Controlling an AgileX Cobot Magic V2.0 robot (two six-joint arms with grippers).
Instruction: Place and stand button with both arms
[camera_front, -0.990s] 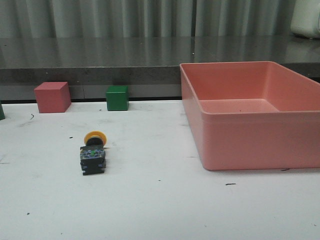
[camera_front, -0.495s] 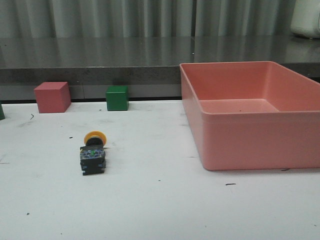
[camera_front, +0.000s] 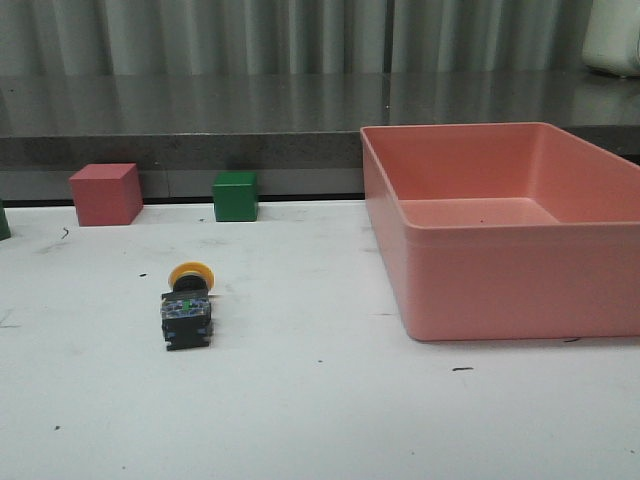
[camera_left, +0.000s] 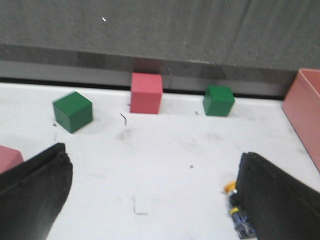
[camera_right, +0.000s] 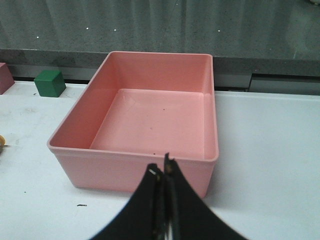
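The small push-button with yellow mushroom cap, black collar and dark blocky base (camera_front: 187, 305) lies on its side in the lower left of the front view, cap pointing away from the camera, contact end toward it. It rests on the white scuffed surface (camera_front: 320, 400), touched by nothing. In the left wrist view only a sliver of it shows at the lower right, just beside one finger.

Left pincer (camera_left: 150, 195): fingers wide apart, empty, with bare surface between them. Right pincer (camera_right: 163, 200): fingertips pressed together, holding nothing, aimed at the near wall of the empty pink plastic rectangular bin (camera_front: 480, 290), which fills the right of the front view, well apart from the button.

Along the back edge, upper left of the front view: a pink cube (camera_front: 105, 194) and a green cube (camera_front: 235, 196), apart from each other. The left wrist view shows a second green cube (camera_left: 73, 111) farther out.

Progress, as judged: nothing done yet. Button not grasped, not lifted, not standing. Neither arm appears in the front view. Left to do: approach, grasp, hand over or reorient between the two arms, set it upright.
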